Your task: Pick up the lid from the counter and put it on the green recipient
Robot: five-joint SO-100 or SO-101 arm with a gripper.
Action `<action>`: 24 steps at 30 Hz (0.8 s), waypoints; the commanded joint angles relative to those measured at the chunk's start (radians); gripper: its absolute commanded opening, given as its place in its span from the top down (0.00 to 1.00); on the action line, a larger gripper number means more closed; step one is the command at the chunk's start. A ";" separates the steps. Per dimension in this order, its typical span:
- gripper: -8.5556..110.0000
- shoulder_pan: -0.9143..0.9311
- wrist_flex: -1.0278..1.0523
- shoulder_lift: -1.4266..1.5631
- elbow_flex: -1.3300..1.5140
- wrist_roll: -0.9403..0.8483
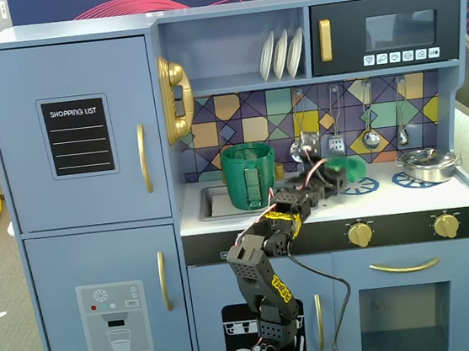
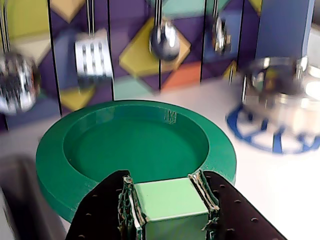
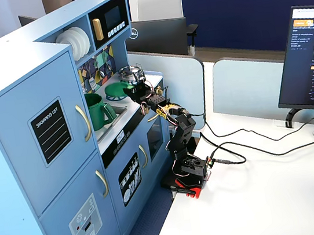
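The lid (image 2: 135,145) is a round dark green disc with a light green strap handle (image 2: 167,200). My gripper (image 2: 165,189) is shut on that handle, one black finger on each side. In a fixed view the lid (image 1: 352,168) hangs tilted at the gripper (image 1: 336,176), over the left blue burner ring (image 1: 361,186). It also shows in the other fixed view (image 3: 119,89). The tall green pot (image 1: 249,176) stands open by the sink, to the left of the gripper, apart from the lid. It also shows in the other fixed view (image 3: 96,110).
A shiny silver pot (image 1: 426,164) sits on the right burner and shows blurred in the wrist view (image 2: 277,90). Metal utensils (image 1: 370,137) hang on the tiled back wall above the counter. The sink (image 1: 212,202) lies left of the pot. A shelf and microwave overhang the counter.
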 commanded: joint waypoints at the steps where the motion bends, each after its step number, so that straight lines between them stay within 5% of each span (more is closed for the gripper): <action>1: 0.93 -0.052 0.115 0.031 -0.239 0.023; 24: 0.93 -0.437 0.540 0.041 -0.600 -0.034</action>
